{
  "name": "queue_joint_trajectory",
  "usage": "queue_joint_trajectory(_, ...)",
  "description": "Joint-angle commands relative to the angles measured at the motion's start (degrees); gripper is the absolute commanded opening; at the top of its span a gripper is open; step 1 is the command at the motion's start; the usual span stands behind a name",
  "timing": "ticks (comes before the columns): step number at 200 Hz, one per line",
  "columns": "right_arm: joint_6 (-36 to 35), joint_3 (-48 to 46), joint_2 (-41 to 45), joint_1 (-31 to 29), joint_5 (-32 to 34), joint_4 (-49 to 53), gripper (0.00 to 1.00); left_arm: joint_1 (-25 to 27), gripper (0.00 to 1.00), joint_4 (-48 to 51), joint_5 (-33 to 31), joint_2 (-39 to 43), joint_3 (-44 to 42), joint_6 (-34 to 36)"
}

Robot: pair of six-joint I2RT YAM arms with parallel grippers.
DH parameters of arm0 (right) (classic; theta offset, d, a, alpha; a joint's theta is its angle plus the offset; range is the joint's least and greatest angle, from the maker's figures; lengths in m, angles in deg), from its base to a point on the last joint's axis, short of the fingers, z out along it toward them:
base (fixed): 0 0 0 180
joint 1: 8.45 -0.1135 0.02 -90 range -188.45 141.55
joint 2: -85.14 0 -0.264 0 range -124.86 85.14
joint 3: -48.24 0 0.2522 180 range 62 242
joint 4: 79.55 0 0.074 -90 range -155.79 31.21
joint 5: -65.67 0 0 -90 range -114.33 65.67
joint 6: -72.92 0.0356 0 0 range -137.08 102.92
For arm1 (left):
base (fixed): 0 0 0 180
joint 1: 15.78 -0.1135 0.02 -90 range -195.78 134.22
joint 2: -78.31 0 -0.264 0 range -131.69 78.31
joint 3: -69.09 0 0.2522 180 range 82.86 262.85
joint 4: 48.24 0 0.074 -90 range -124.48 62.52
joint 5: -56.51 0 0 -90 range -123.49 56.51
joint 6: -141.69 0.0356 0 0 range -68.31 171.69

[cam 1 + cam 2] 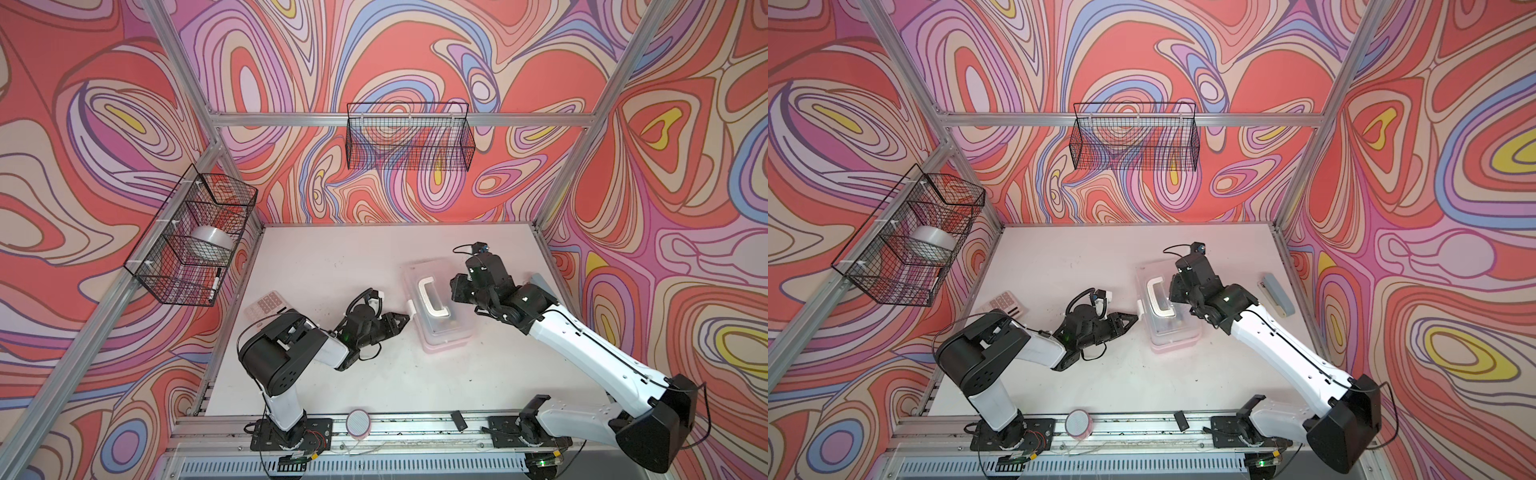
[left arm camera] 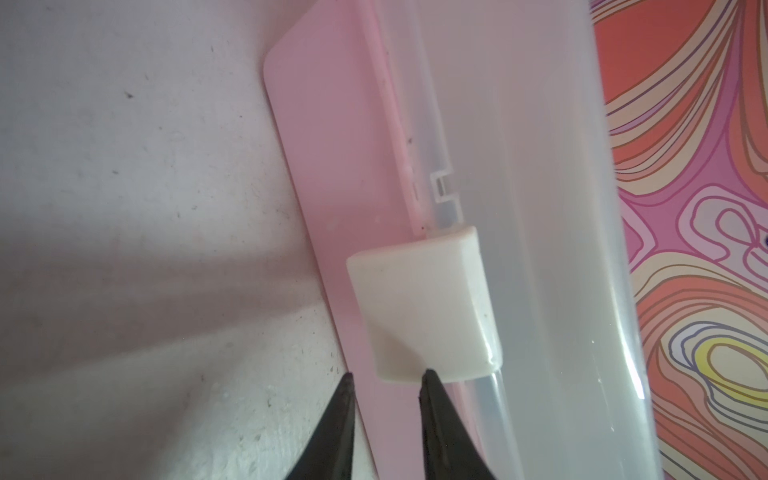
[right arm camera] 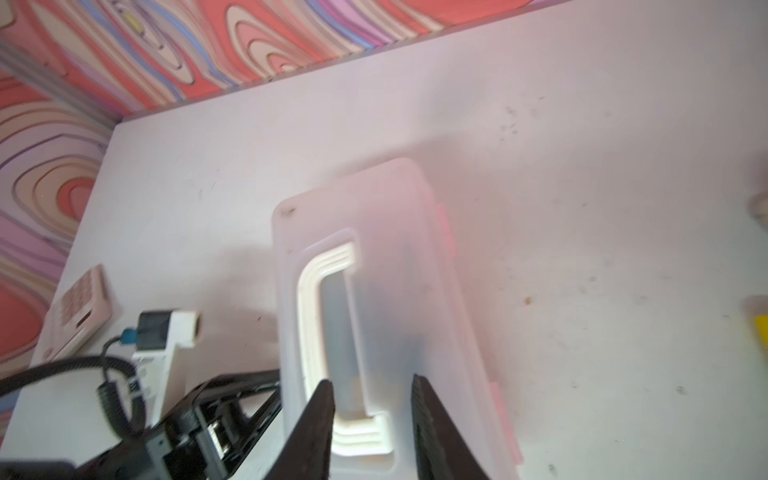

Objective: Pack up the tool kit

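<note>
With the tool kit lying lid-on right of the table's middle, likely time to snap the white clasp shut. Left claw: narrowly parted, empty, one tip touching the clasp's free edge. Push that flap flat toward the pink side, square on, to avoid skidding off its rounded corner. Right claw: parted too, gripping nothing, poised over the lid by the white handle's end; contact impossible to tell. Press down there, gently, to stop the case sliding away or the lid lifting.
</note>
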Motion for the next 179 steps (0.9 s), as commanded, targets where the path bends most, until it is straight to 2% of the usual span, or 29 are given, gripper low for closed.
queue_joint_trajectory(1, 0.45, -1.38, -0.51, 5.54, 0.41, 4.39, 0.34, 0.17, 0.30, -1.01, 0.04, 0.59, -0.95, 0.24)
queue_joint_trajectory(17, 0.29, -3.42, -0.41, 8.55, -2.50, 2.90, 0.34, 0.17, 0.35, -0.95, -0.51, 0.86, -1.53, 0.60)
queue_joint_trajectory(38, 0.40, -5.39, -0.66, 9.62, -3.68, 1.29, 0.34, -0.09, 0.41, -1.47, -1.02, 1.41, -2.47, 0.72)
queue_joint_trajectory(72, 0.66, -8.26, -2.13, 10.91, -5.36, -1.10, 0.34, -0.79, 0.42, 0.40, -1.46, 4.50, -3.55, 1.57)
queue_joint_trajectory(93, 0.47, -9.74, -2.90, 12.08, -6.27, -2.67, 0.34, -1.02, 0.43, 4.87, -2.58, 7.64, -3.43, 3.36)
queue_joint_trajectory(114, -0.03, -10.78, -4.21, 13.56, -7.63, -3.94, 0.34, -1.27, 0.42, 14.38, -4.64, 10.82, -1.32, 6.13)
queue_joint_trajectory(128, -1.04, -10.98, -5.26, 14.03, -8.02, -5.03, 0.34, -1.32, 0.39, 25.44, -6.87, 12.53, 2.10, 8.96)
queue_joint_trajectory(153, -2.04, -10.31, -8.63, 14.28, -7.85, -5.95, 0.33, -1.27, 0.35, 45.65, -10.37, 12.70, 13.10, 15.89)
queue_joint_trajectory(179, -2.76, -9.67, -12.27, 14.53, -7.98, -7.35, 0.33, -1.31, 0.32, 59.40, -12.91, 9.64, 22.53, 19.87)
